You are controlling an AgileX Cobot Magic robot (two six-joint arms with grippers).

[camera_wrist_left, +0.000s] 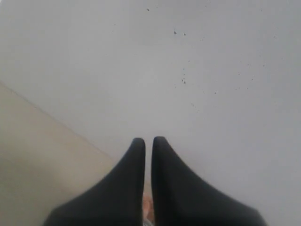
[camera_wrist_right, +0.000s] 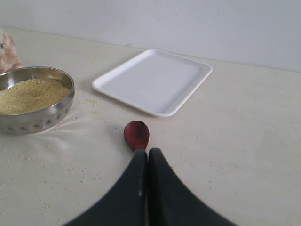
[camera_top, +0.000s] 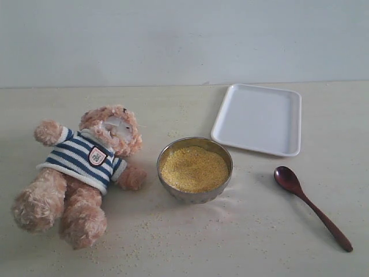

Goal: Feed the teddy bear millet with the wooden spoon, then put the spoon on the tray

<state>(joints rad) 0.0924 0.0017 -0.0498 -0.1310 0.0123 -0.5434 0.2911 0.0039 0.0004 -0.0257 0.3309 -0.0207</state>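
While both pairs of jaws sit pressed together and empty, the right gripper (camera_wrist_right: 145,153) hangs just behind the oval head of the wooden spoon (camera_wrist_right: 137,134), its fingers hiding the handle; the left gripper (camera_wrist_left: 148,141) faces a bare wall. Step in hand, as judged: taking hold of the teddy bear's arm with the left gripper. For the spoon, later: part the jaws, descend across the slim handle past mid-length, grip square so the head stays level. Spoon lies flat on the table (camera_top: 248,242), near the tray (camera_top: 256,118) but apart from it. Long axis diagonal in the exterior view: head toward tray and millet (camera_top: 195,169), handle end pointing away from both.
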